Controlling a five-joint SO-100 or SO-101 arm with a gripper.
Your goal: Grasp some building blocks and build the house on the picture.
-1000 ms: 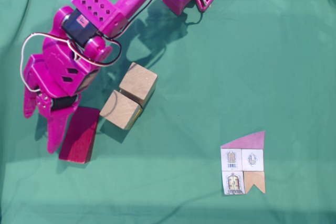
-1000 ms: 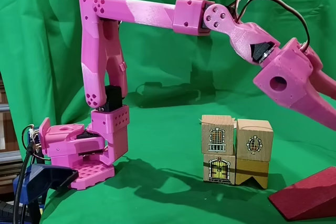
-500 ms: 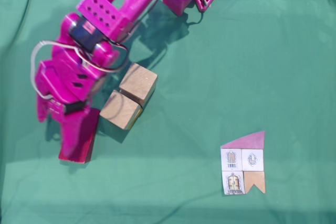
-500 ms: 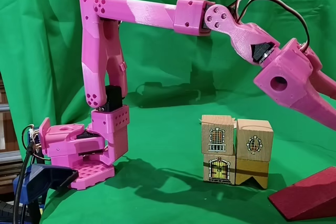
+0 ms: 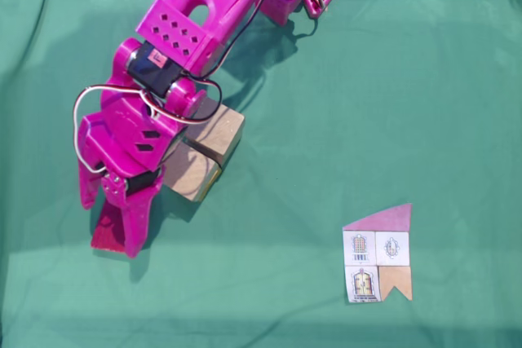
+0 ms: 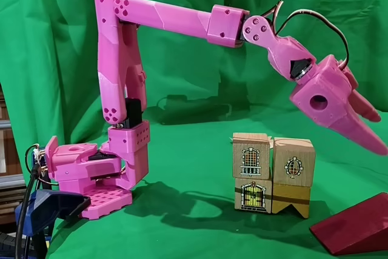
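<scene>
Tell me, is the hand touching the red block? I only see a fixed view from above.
Observer: No. In a fixed view from the side, the hand hangs in the air above the red block, with a gap between them.
Operator: Are there just two wooden blocks?
Observer: More than that. From the side, the wooden blocks stand two high, with windows and a door painted on their fronts.
</scene>
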